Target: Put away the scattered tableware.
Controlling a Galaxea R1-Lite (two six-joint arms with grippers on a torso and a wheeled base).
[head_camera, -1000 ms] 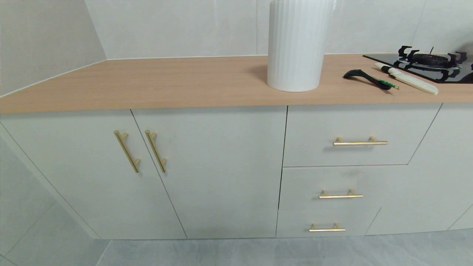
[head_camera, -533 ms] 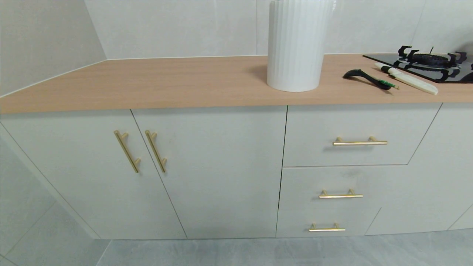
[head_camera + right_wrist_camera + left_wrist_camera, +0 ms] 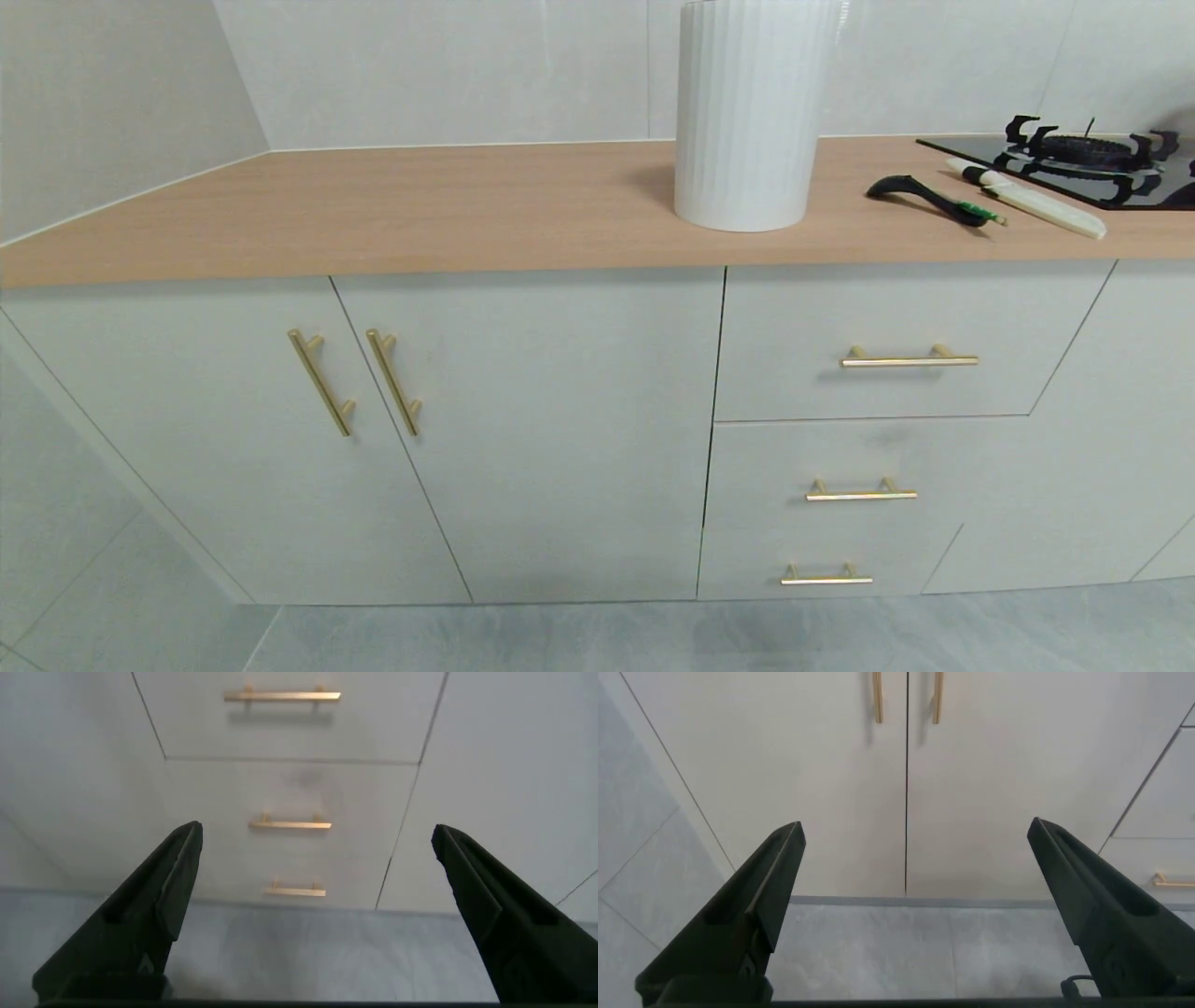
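While neither arm reaches into the head view, we log the tableware there: a black ladle (image 3: pixel 920 196) and a cream knife (image 3: pixel 1036 205) lie on the wooden countertop (image 3: pixel 420 205). They are just beside each other, and the knife's far end rests on the black hob (image 3: pixel 1083 163). A white ribbed container (image 3: pixel 747 112) stands upright on the same countertop, near the ladle. Below are two cabinet doors (image 3: pixel 523 429) with gold door handles (image 3: pixel 320 381), and beside them three drawers with gold drawer handles (image 3: pixel 908 358).

Left wrist view: the left gripper (image 3: pixel 915 826) is released, fingers (image 3: pixel 757 905) spread wide, nothing between them. Straight ahead of it is the seam between the cabinet doors, with both door handles (image 3: pixel 876 695) higher up on either side of the seam. The grey floor (image 3: pixel 915 952) lies under it.

Right wrist view: the right gripper (image 3: pixel 317 827) is also released and holds nothing. It faces the drawer stack, all three drawer handles (image 3: pixel 290 823) ahead of it between the finger lines, apart from the fingers.

Both grippers sit low in front of the cabinet fronts. The ladle and knife are up on the countertop above them, well apart from both and closer to the right gripper's side.
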